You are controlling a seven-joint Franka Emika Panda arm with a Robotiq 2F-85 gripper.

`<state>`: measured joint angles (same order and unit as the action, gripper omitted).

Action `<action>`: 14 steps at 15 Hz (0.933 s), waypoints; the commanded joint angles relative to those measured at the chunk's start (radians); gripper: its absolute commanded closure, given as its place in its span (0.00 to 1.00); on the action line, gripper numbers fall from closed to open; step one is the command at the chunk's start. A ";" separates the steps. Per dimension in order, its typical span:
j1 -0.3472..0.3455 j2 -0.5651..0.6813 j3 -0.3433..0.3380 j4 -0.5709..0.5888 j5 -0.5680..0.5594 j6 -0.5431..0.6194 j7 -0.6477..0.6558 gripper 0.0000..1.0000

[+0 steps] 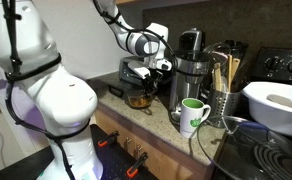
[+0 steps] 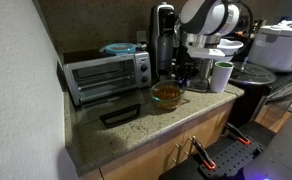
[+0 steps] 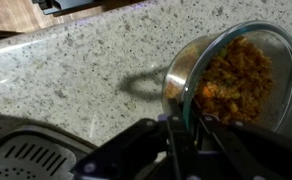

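My gripper [image 3: 190, 122] is pinched narrow on the rim of the glass bowl [image 3: 241, 75] (it is heaped with orange-brown food), and the bowl looks tilted in the wrist view. It is just above the speckled bench [image 3: 76, 60], near the front edge. In an exterior view it lies between the toaster oven [image 2: 106, 72] and the green-and-white mug [image 2: 222, 76], with the coffee maker [image 2: 163, 35] behind it towards the back edge.

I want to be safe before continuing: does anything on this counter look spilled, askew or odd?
Nothing stands out. The glass bowl of food is held just above the counter, no spill around it; the gripper is shut on its rim.
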<state>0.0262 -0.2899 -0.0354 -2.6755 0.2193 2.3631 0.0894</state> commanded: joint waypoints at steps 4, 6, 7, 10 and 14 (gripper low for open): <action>-0.078 -0.189 0.008 -0.103 -0.028 -0.027 0.158 0.97; -0.085 -0.212 0.004 -0.124 -0.005 -0.020 0.176 0.97; -0.085 -0.194 0.001 -0.099 0.008 -0.025 0.186 0.97; -0.083 -0.203 0.002 -0.107 0.046 0.004 0.212 0.97; -0.080 -0.200 0.005 -0.106 0.081 0.047 0.241 0.97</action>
<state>-0.0537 -0.4436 -0.0365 -2.7827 0.2546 2.3846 0.3001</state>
